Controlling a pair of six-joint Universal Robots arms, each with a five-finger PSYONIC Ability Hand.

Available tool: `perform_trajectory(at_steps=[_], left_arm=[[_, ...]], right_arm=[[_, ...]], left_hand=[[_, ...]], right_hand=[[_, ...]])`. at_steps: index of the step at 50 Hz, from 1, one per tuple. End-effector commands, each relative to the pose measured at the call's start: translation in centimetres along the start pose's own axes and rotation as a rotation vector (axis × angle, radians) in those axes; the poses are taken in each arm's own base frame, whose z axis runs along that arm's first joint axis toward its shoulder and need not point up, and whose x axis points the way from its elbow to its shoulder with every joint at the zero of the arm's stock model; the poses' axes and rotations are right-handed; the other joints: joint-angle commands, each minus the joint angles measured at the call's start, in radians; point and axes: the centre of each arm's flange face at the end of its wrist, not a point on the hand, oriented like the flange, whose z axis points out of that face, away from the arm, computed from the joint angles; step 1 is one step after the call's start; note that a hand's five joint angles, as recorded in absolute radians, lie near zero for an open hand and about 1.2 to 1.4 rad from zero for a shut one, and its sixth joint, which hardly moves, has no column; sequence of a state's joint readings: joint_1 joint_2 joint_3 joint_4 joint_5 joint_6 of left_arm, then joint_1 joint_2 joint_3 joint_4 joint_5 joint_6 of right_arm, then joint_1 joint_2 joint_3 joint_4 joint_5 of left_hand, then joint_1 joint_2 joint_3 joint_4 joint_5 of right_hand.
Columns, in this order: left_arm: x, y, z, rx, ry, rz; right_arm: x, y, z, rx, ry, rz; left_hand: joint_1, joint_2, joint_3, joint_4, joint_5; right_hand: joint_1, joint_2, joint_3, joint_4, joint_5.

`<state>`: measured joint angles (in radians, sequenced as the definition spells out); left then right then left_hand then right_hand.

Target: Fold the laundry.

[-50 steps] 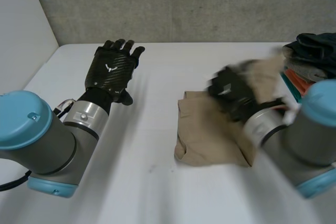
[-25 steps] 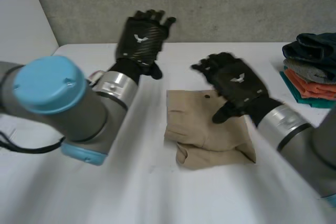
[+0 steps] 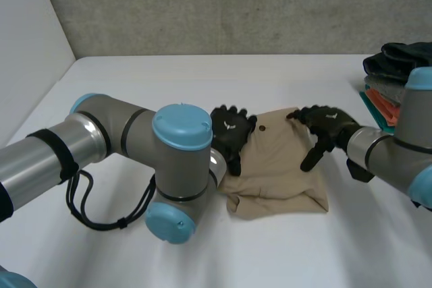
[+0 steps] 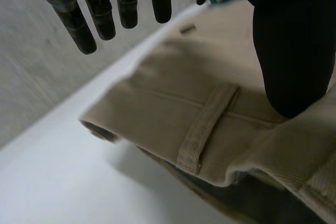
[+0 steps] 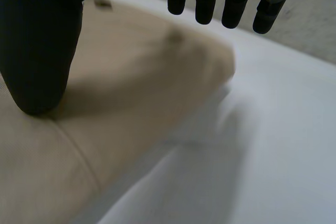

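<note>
Your folded tan trousers (image 3: 277, 173) lie right of centre on the table (image 3: 202, 79), long side running away from the robot, button (image 3: 262, 127) at the far end. The left hand (image 3: 229, 133) is on their left edge and the right hand (image 3: 324, 123) on the far right corner, both with fingers straight and spread, thumbs on the cloth. The left wrist view adds a belt loop (image 4: 207, 124) beside the thumb.
</note>
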<state>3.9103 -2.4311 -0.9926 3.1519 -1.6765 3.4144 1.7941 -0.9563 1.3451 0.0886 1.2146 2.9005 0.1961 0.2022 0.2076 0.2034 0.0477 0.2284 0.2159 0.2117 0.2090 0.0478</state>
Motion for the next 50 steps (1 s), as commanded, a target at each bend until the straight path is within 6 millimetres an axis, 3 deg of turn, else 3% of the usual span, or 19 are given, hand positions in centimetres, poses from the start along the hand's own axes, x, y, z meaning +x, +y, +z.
perform_trajectory(at_steps=[1,5,9,13,19,24,28,29,36,43,50], left_arm=[[0.6,2.0,-1.5,-0.144,0.048,0.019],[0.5,2.7,-2.1,-0.195,0.054,0.025],[0.0,1.9,-2.3,-0.177,0.047,0.017],[-1.1,-1.2,-2.6,-0.074,0.013,0.004],[-3.2,-7.5,-3.5,0.192,-0.059,-0.018],[-4.6,-11.3,-4.8,0.327,-0.072,-0.025],[-5.3,-12.6,-5.0,0.387,0.018,-0.017],[-5.1,-12.8,-5.2,0.399,0.086,-0.012],[-4.5,-12.8,-6.7,0.365,0.376,-0.080],[-4.4,-12.2,-6.7,0.335,0.473,-0.152],[-4.1,-12.1,-6.7,0.328,0.481,-0.155]], right_arm=[[-0.7,2.4,0.6,-0.071,-0.012,-0.136],[-0.3,3.2,0.3,-0.102,0.009,-0.200],[-0.1,3.4,0.1,-0.104,0.038,-0.235],[0.1,2.4,-0.2,-0.036,0.075,-0.263],[0.0,-1.4,-3.0,0.142,0.153,-0.323],[-1.5,-1.8,-5.6,0.211,0.156,-0.352],[-3.1,-0.3,-7.7,0.206,0.129,-0.345],[-4.0,1.0,-8.3,0.183,0.099,-0.337],[-6.6,5.6,-9.4,0.162,0.013,-0.341],[-7.8,8.3,-8.1,0.189,-0.016,-0.369],[-8.2,9.0,-6.5,0.244,-0.014,-0.397]], left_hand=[[-0.022,-0.028,-0.033,-0.029,-0.048],[-0.022,-0.028,-0.033,-0.029,-0.048],[-0.022,-0.028,-0.033,-0.029,-0.048],[-0.022,-0.028,-0.033,-0.029,-0.048],[-0.022,-0.028,-0.033,-0.029,-0.048],[-0.022,-0.028,-0.033,-0.029,-0.048],[0.008,0.002,-0.003,0.001,-0.018],[0.020,0.014,0.009,0.013,-0.006],[0.020,0.014,0.009,0.013,-0.006],[0.020,0.014,0.009,0.013,-0.006],[0.017,0.011,0.006,0.010,-0.009]], right_hand=[[-0.054,-0.041,-0.037,-0.034,-0.048],[-0.054,-0.041,-0.037,-0.034,-0.048],[-0.054,-0.041,-0.037,-0.034,-0.048],[-0.054,-0.041,-0.037,-0.034,-0.048],[-0.054,-0.041,-0.037,-0.034,-0.048],[-0.054,-0.041,-0.037,-0.034,-0.048],[-0.054,-0.041,-0.037,-0.034,-0.048],[-0.054,-0.041,-0.037,-0.034,-0.048],[-0.054,-0.041,-0.037,-0.034,-0.048],[-0.054,-0.041,-0.037,-0.034,-0.048],[-0.054,-0.041,-0.037,-0.034,-0.048]])
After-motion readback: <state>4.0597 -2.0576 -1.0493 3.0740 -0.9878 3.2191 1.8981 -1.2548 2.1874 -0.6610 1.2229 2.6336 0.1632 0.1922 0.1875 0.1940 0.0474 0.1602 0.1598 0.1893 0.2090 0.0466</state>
